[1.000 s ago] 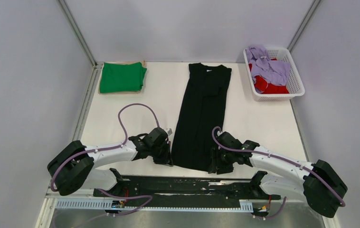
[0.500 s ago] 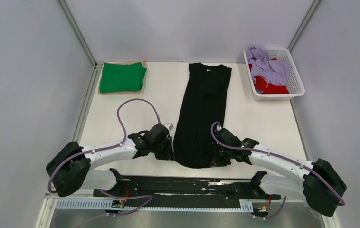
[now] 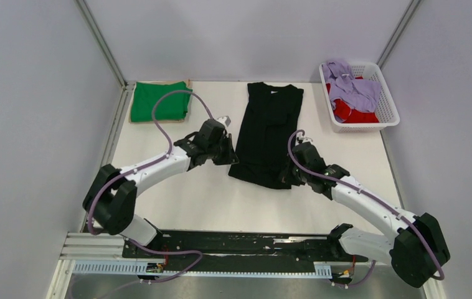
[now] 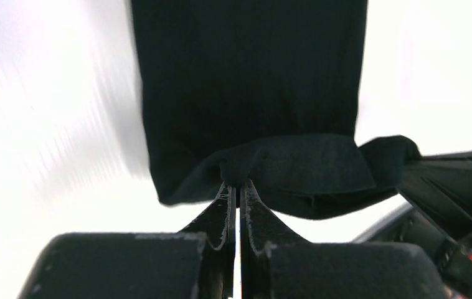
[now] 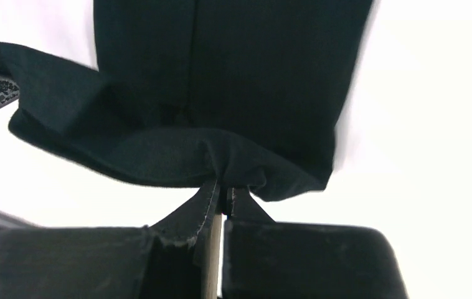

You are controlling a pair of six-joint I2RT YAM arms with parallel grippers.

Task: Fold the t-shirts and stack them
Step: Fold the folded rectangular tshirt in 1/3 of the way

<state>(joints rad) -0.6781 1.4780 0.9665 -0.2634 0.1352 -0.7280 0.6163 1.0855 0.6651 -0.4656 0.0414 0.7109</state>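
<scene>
The hem of the soft black short-sleeved t-shirt (image 3: pixel 269 115) has left the near edge of the white tabletop (image 3: pixel 177 199) — we carry it halfway toward the collar, mid-tabletop. Our left fingers (image 4: pixel 220 215) and right fingers (image 5: pixel 201 205) are each pinched tight on a hem corner — the fold is half made.

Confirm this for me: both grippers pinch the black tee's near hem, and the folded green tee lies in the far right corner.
Not quite. The green tee lies in the far left corner, as the top view shows. The rest holds: the left gripper and right gripper both pinch the near hem of the black tee.
</scene>
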